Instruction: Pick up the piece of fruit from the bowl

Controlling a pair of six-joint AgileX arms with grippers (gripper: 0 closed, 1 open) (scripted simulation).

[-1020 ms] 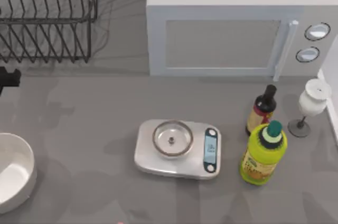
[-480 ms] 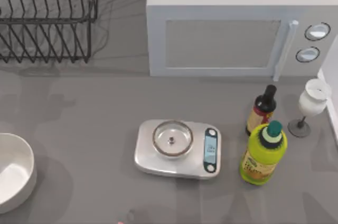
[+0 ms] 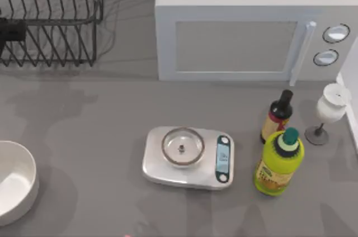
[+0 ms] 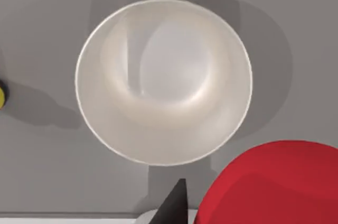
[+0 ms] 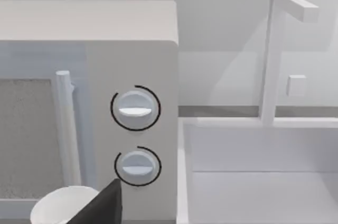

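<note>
**Fruit held above the bowl, left gripper**

The left gripper (image 4: 224, 205) is closed on the piece of fruit (image 4: 274, 182). The red ball sits close under the wrist camera, beside one dark finger (image 4: 177, 205), which suggests a firm grasp. Directly below lies the bowl (image 4: 158, 150), its glossy inside bare. The fruit is therefore out of the bowl, and the pick appears essentially done.

In the top view, the left arm (image 3: 11, 31) is at the upper left, over the dish rack (image 3: 56, 19). The bowl rests on the desk (image 3: 112, 114) at the lower left edge.

The right arm is parked facing the microwave (image 5: 132, 65). Whether its gripper (image 5: 105, 205) is open or closed cannot be told.
</note>
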